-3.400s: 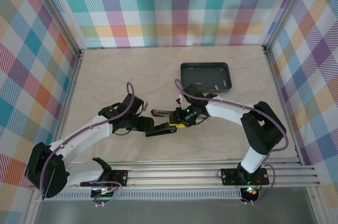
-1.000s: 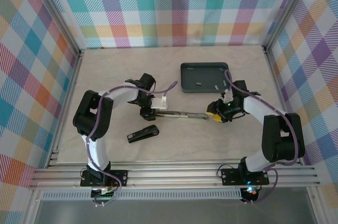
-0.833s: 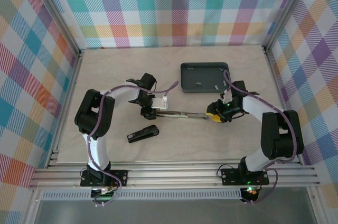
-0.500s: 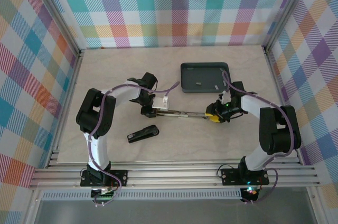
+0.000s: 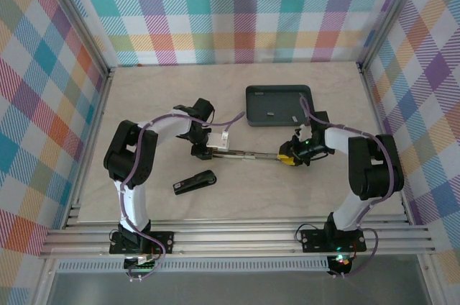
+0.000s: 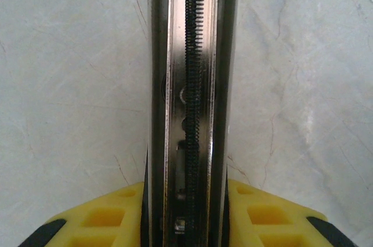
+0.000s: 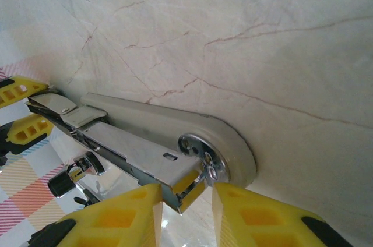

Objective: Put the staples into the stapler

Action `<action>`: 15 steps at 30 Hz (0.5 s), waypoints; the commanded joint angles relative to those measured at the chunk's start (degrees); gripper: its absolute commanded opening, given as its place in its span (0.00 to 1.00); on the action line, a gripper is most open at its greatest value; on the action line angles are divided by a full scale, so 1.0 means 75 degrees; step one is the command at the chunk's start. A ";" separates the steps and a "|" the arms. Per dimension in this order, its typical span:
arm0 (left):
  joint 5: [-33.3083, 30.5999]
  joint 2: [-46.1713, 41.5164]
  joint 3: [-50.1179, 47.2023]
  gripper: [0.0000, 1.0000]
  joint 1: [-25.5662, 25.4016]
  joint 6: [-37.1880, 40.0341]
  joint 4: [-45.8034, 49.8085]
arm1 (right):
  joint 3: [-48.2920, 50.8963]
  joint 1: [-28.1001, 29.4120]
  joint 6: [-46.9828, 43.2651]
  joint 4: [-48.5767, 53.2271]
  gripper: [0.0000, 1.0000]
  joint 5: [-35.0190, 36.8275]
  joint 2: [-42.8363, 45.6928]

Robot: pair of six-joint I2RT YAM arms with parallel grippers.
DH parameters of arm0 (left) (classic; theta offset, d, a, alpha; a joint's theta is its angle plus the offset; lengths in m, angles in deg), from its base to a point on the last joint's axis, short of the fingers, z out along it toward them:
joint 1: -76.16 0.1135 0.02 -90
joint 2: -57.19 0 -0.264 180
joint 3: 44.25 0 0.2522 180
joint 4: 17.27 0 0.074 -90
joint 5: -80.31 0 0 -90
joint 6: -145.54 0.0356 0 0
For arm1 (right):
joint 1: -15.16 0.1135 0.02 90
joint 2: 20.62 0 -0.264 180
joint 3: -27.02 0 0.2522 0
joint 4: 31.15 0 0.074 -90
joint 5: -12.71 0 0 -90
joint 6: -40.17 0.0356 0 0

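You have the stapler (image 5: 244, 153) lying opened out on the table (image 5: 323, 197), stretched left to right across the middle, with an arm at each end. Your left gripper (image 5: 204, 149) is at its left end. In the left wrist view its yellow fingers (image 6: 99, 221) sit tight against both sides of the bright metal channel, so it is clamped on the stapler there. You look straight down that channel, where a thin coiled spring runs along the middle.

Your right gripper (image 5: 287, 157) is at the right end. In the right wrist view its two yellow fingers (image 7: 262, 218) bracket the front end of the chrome rail, closed in on the stapler. The stapler's pale base lies flat on the table under the rail. At the other end of the rail in that view, the left gripper's yellow fingertips (image 7: 23, 131) show on either side of it.

The staples (image 5: 269, 112) lie in the dark grey tray (image 5: 284, 96), which stands on the far side of the stapler, just beyond the right gripper and apart from it. You can make out two small pale strips on its floor, one near the middle and one toward the right. A black elongated piece (image 5: 194, 183) lies on the near side of the stapler, toward the left, touching nothing.
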 commanded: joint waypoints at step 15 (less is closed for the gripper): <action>0.0244 -0.0800 0.3041 0.30 -0.0540 -0.0639 0.3550 | -0.0082 0.0665 0.0233 -0.0229 0.27 0.0634 -0.0593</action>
